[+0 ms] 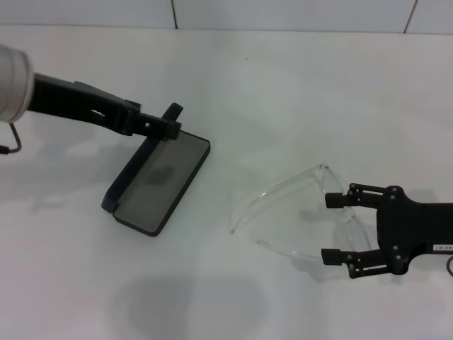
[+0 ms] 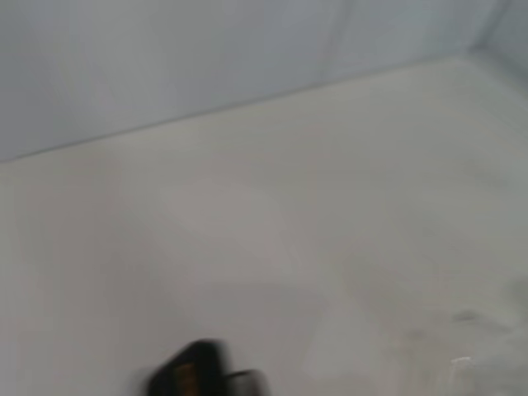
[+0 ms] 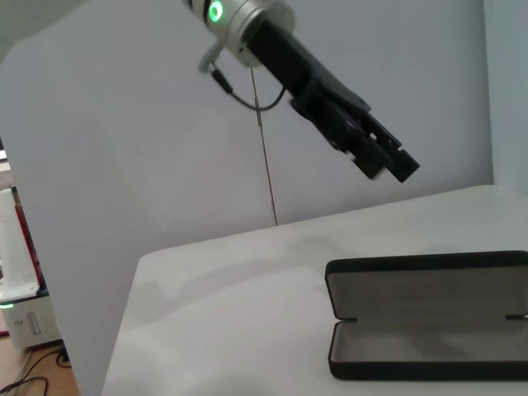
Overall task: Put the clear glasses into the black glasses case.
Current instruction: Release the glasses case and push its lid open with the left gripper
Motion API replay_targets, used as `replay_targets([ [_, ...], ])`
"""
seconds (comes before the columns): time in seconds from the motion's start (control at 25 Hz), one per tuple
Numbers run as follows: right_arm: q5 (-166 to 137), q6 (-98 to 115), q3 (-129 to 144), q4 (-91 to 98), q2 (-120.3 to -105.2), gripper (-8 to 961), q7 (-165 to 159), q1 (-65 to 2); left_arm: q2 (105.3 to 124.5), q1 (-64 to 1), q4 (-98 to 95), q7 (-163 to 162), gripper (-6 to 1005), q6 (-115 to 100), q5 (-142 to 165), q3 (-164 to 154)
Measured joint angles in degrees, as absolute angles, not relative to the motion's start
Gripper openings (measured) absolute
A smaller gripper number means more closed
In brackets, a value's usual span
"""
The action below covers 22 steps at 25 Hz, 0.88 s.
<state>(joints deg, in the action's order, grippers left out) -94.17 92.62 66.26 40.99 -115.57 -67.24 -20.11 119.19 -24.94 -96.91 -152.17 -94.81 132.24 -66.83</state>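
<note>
The black glasses case (image 1: 159, 180) lies open left of centre, grey lining up and lid raised along its left side; the right wrist view shows the case (image 3: 429, 313) with its lid upright. My left gripper (image 1: 168, 122) hovers over the far end of the lid, and in the right wrist view the left gripper (image 3: 389, 163) hangs clear above it. The clear glasses (image 1: 304, 212) rest on the table to the right, temple arms pointing toward the case. My right gripper (image 1: 334, 228) is open, its fingers either side of the lens end.
The white table (image 1: 283, 85) runs back to a white tiled wall. A dark blurred shape with orange on it (image 2: 194, 375) shows at the edge of the left wrist view. Past the table's side edge stands some equipment (image 3: 16, 289).
</note>
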Motion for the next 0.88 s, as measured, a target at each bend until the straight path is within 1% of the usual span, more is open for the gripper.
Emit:
replay_targets([
  [0.32, -94.0, 92.7, 66.7, 40.6, -115.84, 874, -67.5, -20.1, 119.37, -30.2, -95.7, -164.0, 857, -94.9, 145.6, -74.6],
  [0.72, -92.8, 93.0, 66.8, 40.0, -115.84, 873, -67.2, -20.1, 119.57, -37.3, -80.0, -167.5, 843, -92.1, 154.3, -78.6],
  [0.88, -92.7, 93.0, 66.8, 39.3, -115.84, 873, -67.2, -20.1, 119.60, -38.6, -76.5, -167.4, 837, -90.4, 154.9, -78.6],
])
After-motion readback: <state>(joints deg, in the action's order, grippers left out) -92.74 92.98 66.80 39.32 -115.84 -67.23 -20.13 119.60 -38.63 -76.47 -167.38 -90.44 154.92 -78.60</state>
